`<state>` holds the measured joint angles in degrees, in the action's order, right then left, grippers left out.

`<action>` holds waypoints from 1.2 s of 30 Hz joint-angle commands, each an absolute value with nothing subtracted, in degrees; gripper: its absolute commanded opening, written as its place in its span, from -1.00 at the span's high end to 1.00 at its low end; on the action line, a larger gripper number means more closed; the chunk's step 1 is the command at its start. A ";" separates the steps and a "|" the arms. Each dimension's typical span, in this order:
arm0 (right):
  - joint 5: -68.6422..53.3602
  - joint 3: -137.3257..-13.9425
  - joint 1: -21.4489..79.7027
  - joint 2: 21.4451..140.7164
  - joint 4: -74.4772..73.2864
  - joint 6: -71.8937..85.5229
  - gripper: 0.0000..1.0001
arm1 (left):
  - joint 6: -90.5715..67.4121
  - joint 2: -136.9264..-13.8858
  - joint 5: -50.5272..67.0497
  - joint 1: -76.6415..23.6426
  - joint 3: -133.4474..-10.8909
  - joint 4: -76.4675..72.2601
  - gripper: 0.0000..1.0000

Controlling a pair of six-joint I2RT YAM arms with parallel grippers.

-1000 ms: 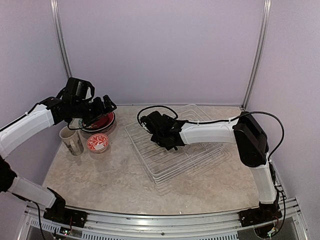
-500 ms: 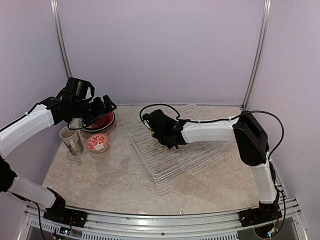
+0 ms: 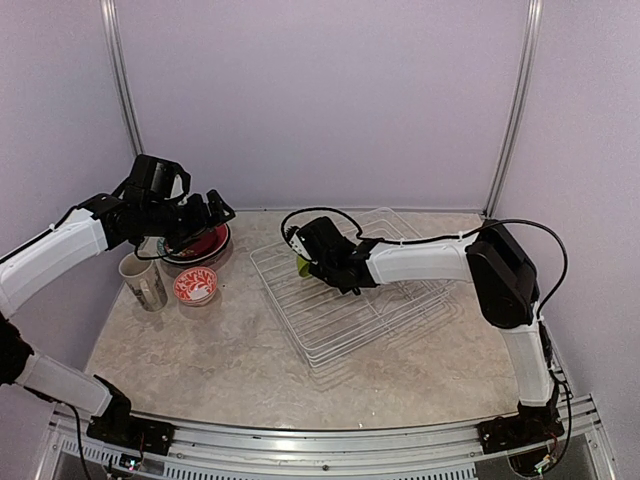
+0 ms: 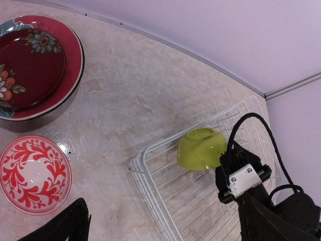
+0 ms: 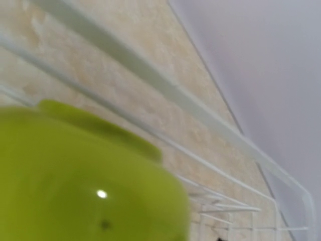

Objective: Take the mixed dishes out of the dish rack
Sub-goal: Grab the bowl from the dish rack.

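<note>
— What is sitting on the surface (image 3: 240,350)?
— The white wire dish rack (image 3: 335,325) is lying straight on the marbled top, spreading out beneath the right tool (image 3: 303,258).
— And around the left tool (image 3: 212,210)?
— A red flowered plate (image 3: 203,244) is lying just below it. A red-and-white small bowl (image 3: 196,286) is sitting beside that plate, nearer the arm bases than the tool, and a cream mug (image 3: 145,282) is standing upright just beyond the bowl, farther from the right tool.
</note>
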<state>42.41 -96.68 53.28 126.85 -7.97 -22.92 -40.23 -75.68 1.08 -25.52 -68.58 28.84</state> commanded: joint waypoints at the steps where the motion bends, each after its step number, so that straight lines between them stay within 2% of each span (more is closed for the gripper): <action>1: 37.78 -93.61 52.56 125.38 -4.19 -24.29 0.06 | -40.24 -75.70 3.01 -25.75 -69.23 28.92 -0.98; 3: 37.40 -91.12 52.59 125.02 -0.50 -27.70 -0.19 | -40.25 -76.04 3.28 -25.83 -69.41 28.99 -0.98; 7: 40.39 -86.51 52.54 124.25 10.01 -34.26 -0.25 | -40.34 -76.11 3.23 -26.17 -69.35 29.09 -0.98; 11: 40.24 -84.36 52.56 124.13 15.83 -39.51 -0.05 | -40.28 -76.11 2.94 -26.38 -69.43 29.18 -0.98; 17: 35.41 -80.68 53.15 121.67 19.08 -42.22 0.03 | -40.25 -75.99 2.79 -26.45 -69.52 29.05 -0.98; 22: 33.69 -79.96 53.56 121.22 20.08 -42.65 0.27 | -40.41 -76.28 3.01 -26.46 -69.43 28.83 -0.98; 26: 32.53 -79.83 53.69 121.79 21.88 -44.55 0.37 | -40.35 -76.29 2.96 -26.63 -69.52 28.68 -0.98; 36: 30.55 -79.25 53.81 122.23 24.77 -46.82 0.90 | -40.43 -76.35 2.64 -26.81 -69.57 28.96 -0.98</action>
